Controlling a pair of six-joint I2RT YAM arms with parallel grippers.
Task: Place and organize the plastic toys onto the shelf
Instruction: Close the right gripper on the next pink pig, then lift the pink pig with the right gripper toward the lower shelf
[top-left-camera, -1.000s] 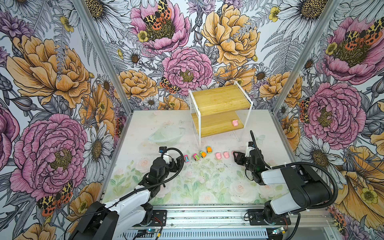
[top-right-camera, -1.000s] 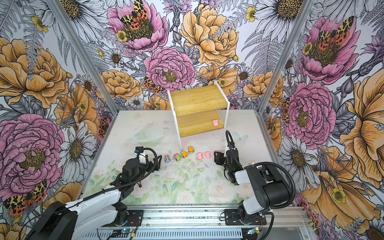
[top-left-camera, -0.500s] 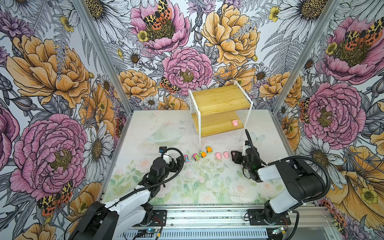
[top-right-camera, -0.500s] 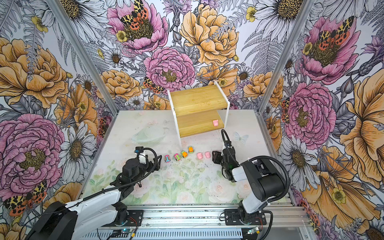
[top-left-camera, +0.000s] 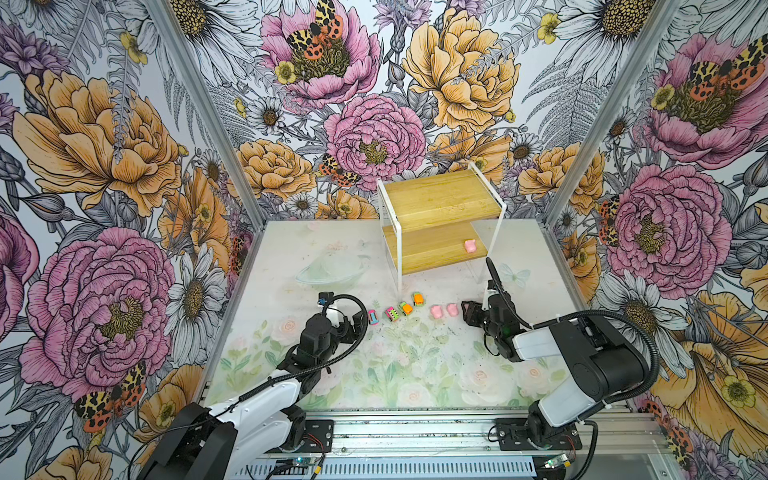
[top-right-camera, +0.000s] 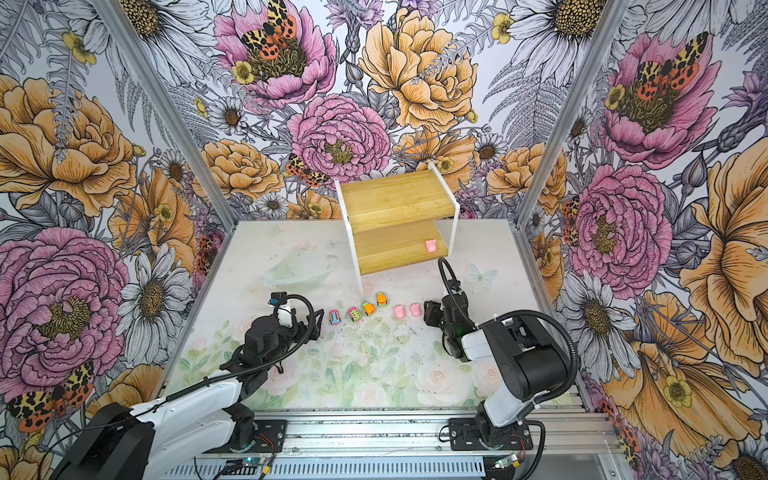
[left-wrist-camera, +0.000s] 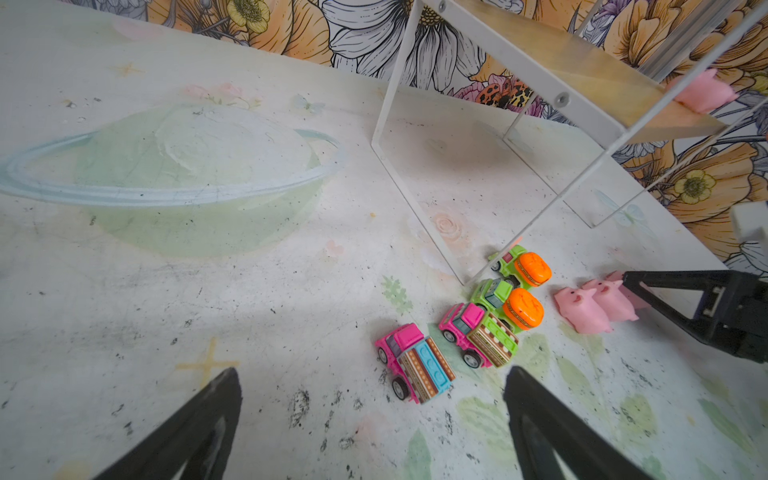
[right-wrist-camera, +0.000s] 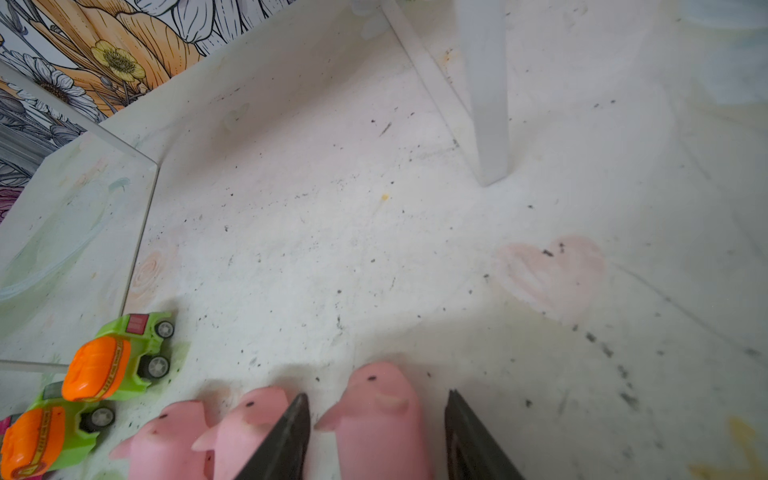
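The shelf (top-left-camera: 436, 208) stands at the back, with one pink pig (top-left-camera: 470, 246) on its lower board. On the mat in front lies a row of plastic toys: a pink car with blue trim (left-wrist-camera: 415, 365), a pink car with green trim (left-wrist-camera: 478, 332), two orange-and-green cars (top-left-camera: 405, 308) (top-left-camera: 418, 298), then pink pigs (top-left-camera: 435, 311) (top-left-camera: 451, 308). My right gripper (right-wrist-camera: 377, 394) is open, its jaws straddling a third pig (right-wrist-camera: 380, 424) with a gap on each side. In both top views this gripper (top-left-camera: 467, 314) hides that pig. My left gripper (left-wrist-camera: 372, 374) stands open just short of the blue-trimmed car.
Floral walls with metal corner posts (top-left-camera: 573, 166) close in the mat on three sides. The shelf's thin white leg (right-wrist-camera: 486, 124) stands on the mat just beyond the pigs. A metal rail (top-left-camera: 415, 428) carrying both arm bases runs along the front.
My right gripper has slid left along the mat to the end of the pig row and now straddles the end pig. The left arm has not moved.
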